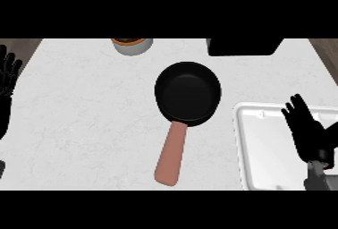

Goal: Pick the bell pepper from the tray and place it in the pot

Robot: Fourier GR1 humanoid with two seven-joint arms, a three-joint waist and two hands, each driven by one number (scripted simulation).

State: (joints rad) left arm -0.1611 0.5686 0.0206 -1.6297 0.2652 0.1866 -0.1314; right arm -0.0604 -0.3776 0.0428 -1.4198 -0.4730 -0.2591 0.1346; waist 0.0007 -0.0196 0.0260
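A black pan with a long pinkish handle lies in the middle of the white counter; nothing is inside it. At the right stands a white tray. My right hand hovers over the tray with its fingers straight and spread, open, holding nothing. No bell pepper shows anywhere; the hand may hide part of the tray's floor. My left hand rests open at the far left edge, fingers up.
A grey pot with a plant stands at the counter's back edge, left of centre. A black block sits at the back right. Brown floor shows past the counter's far corners.
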